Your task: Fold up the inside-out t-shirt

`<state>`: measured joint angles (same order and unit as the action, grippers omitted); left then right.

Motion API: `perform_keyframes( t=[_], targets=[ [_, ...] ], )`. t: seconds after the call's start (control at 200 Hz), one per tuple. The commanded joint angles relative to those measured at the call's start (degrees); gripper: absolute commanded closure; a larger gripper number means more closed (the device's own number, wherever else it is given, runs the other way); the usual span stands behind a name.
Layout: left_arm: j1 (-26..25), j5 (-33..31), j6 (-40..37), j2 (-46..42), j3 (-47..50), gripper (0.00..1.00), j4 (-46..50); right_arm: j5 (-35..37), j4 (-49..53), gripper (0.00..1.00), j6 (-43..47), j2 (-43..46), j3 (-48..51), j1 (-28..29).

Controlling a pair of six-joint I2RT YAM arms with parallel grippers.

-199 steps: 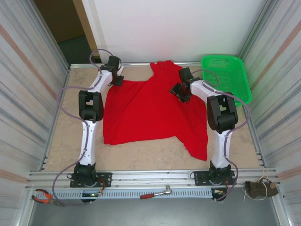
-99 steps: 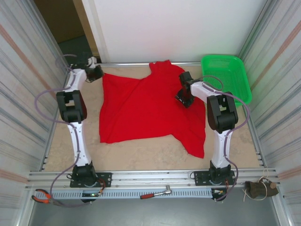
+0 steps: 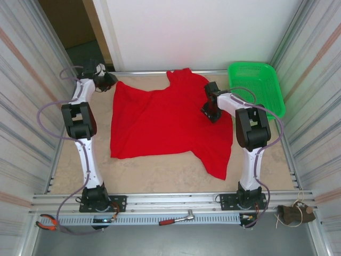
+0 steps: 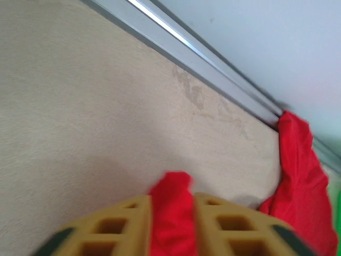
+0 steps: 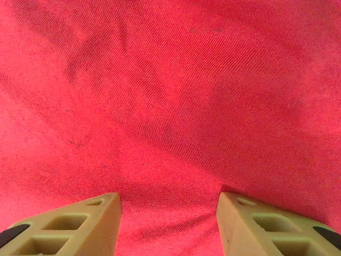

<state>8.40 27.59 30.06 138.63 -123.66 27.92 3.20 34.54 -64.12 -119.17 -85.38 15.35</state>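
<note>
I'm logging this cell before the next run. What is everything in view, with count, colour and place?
t-shirt: 1, bright red, spread over the middle of the table
basket: 1, green mesh, far right corner
table: 1, beige top, metal rails around it
pliers: 1, orange handles, near left, in front of the rail
ratchet wrench: 1, red handle, near middle
brown bundle: 1, near right corner, too small to identify
left arm: 1, white and black, reaching to the far left corner
right arm: 1, white and black, reaching over the shirt
left gripper: 1, tan fingers, red cloth between them
right gripper: 1, tan fingers, open over the shirt
</note>
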Motion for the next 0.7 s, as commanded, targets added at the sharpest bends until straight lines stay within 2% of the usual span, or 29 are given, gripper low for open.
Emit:
perform_keyframes(
  t=[0.0,0.075,0.185,0.271,0.381,0.491,0.696],
  targets=[
    [2.19,-0.41,3.23,1.00,-3.65,0.64,-0.13,0.69,2.98,0.50,-0.46,-0.01,2.63,-1.12],
    [2.28,-1.17,2.56,0.24,-3.45,0.57,0.19,-2.66,-0.25,0.50,3.16,0.76,2.49,-0.86],
    [2.07,-1.44,0.82,-3.48,-0.81,0.56,0.54,-7.29,-5.98,0.50,9.03,3.24,2.44,-0.24],
    [1.25,-2.34,-1.43,-9.11,4.85,0.53,0.50,-11.36,-9.31,0.49,13.09,5.79,1.84,0.20],
    [-0.54,-4.38,-4.23,-19.07,17.59,0.50,-0.15,-12.79,-8.48,0.49,16.12,9.31,0.68,0.38],
    [-2.47,-5.81,-5.41,-31.37,34.66,0.48,-3.58,-11.56,-5.91,0.49,17.31,13.38,2.05,0.20],
    [-5.67,-6.74,-0.07,-56.72,65.79,0.44,-9.58,-10.51,-4.16,0.47,16.61,22.80,12.49,0.61]
  ],
)
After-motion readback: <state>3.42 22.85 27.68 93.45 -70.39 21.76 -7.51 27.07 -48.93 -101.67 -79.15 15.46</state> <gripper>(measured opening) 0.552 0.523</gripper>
